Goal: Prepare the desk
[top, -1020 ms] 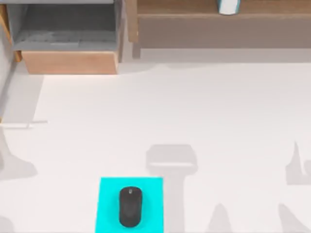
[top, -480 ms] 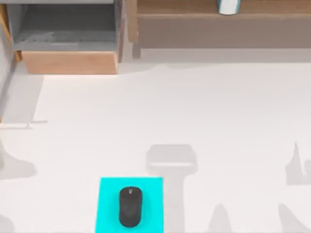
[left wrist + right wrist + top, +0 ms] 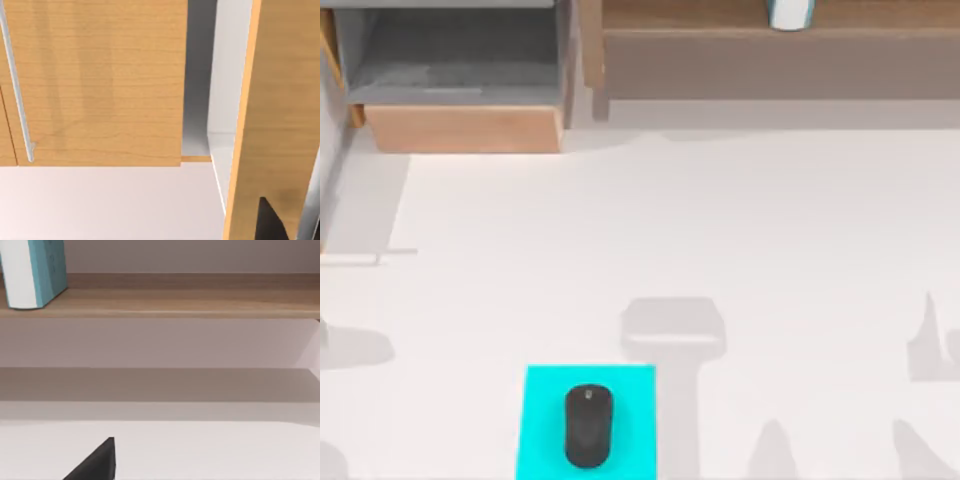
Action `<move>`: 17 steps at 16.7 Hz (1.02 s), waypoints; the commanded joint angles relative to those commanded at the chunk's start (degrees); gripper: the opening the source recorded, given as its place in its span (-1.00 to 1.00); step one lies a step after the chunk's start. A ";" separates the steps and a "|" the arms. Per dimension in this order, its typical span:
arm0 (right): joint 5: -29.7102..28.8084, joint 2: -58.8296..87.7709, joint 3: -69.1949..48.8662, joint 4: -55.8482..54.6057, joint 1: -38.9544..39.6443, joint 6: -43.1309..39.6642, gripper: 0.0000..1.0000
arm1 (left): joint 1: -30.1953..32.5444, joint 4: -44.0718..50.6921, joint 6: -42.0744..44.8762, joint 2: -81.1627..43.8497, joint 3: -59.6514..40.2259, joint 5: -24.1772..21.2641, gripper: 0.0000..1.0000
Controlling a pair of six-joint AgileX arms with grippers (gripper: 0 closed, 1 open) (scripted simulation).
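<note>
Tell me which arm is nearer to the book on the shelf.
Right, probably: its wrist view faces the shelf holding the book, while the left wrist view is close against the wooden drawer unit, left of that shelf.

A small black piece of the left gripper (image 3: 269, 222) is seen at the edge of the left wrist view; it is flat, dark and comes up to a point. A black piece of the right gripper (image 3: 95, 464) is seen in the right wrist view, shaped like a wedge with one straight side and one slanted side. No cables, screws or marks can be made out on either piece.
</note>
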State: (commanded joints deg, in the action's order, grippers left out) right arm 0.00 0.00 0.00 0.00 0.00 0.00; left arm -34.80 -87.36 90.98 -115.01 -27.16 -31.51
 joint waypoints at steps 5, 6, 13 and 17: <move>0.00 0.00 0.00 0.00 0.00 0.00 1.00 | 0.00 0.00 0.00 0.00 0.00 0.00 -1.00; 0.00 0.00 0.00 0.00 0.00 0.00 1.00 | 0.00 0.00 0.00 0.00 0.00 0.00 -1.00; 0.00 0.00 0.00 0.00 0.00 0.00 1.00 | 2.82 3.91 -0.21 -3.14 -5.94 3.12 -1.00; 0.00 0.00 0.00 0.00 0.00 0.00 1.00 | 6.34 7.76 -0.46 -5.66 -12.49 6.39 -1.00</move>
State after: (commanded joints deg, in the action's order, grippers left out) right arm 0.00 0.00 0.00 0.00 0.00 0.00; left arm -28.45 -79.60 90.52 -120.66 -39.66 -25.11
